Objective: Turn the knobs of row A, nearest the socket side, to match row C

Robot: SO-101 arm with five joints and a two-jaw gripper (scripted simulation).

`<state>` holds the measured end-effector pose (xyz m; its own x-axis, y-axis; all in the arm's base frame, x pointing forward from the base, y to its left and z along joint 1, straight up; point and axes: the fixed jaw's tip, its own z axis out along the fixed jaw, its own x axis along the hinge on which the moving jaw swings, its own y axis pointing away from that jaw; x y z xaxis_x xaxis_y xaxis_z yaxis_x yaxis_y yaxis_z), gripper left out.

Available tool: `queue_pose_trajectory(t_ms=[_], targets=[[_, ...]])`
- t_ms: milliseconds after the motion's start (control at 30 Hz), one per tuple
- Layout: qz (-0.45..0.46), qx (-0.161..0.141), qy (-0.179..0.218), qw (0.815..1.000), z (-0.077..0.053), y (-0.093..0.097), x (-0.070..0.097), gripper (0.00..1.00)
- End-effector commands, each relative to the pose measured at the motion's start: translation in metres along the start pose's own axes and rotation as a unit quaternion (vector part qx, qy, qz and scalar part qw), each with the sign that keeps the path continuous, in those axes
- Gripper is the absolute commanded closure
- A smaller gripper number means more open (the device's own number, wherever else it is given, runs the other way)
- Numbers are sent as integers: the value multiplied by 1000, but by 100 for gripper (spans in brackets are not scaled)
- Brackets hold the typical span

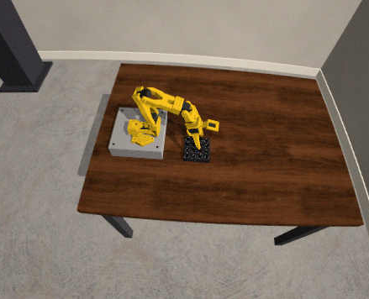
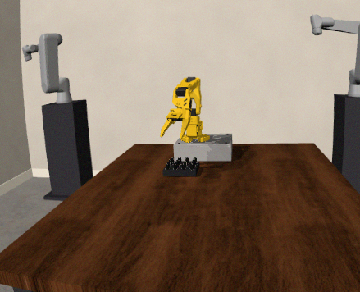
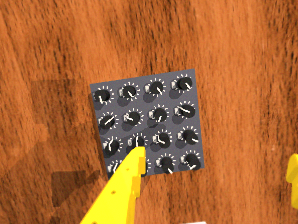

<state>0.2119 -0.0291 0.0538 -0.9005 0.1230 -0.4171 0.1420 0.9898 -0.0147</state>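
Observation:
The knob box (image 3: 146,122) is a dark square box with several black knobs in rows, each ringed by white marks. It lies flat on the wooden table, also in the top view (image 1: 197,149) and the exterior view (image 2: 182,167). My yellow gripper (image 3: 215,162) hangs above the box, partly open and empty. One finger tip covers a knob in the lower left part of the box in the wrist view; the other finger shows only at the right edge. The gripper stands clear above the knobs in the exterior view (image 2: 166,128). I cannot see the socket.
The arm's grey base block (image 1: 139,133) stands on the table right beside the box. Two grey arms on dark pedestals (image 2: 65,148) stand off the table near the wall.

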Motion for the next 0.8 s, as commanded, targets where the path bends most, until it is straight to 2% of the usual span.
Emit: queue_pose_trajectory(t_ms=[0,567,767], targets=[[0,-2,-3,1000,1,2,-2,60],[0,0,0,1000,0,0,0,60],[0,-2,34,999,5,0,9,60]])
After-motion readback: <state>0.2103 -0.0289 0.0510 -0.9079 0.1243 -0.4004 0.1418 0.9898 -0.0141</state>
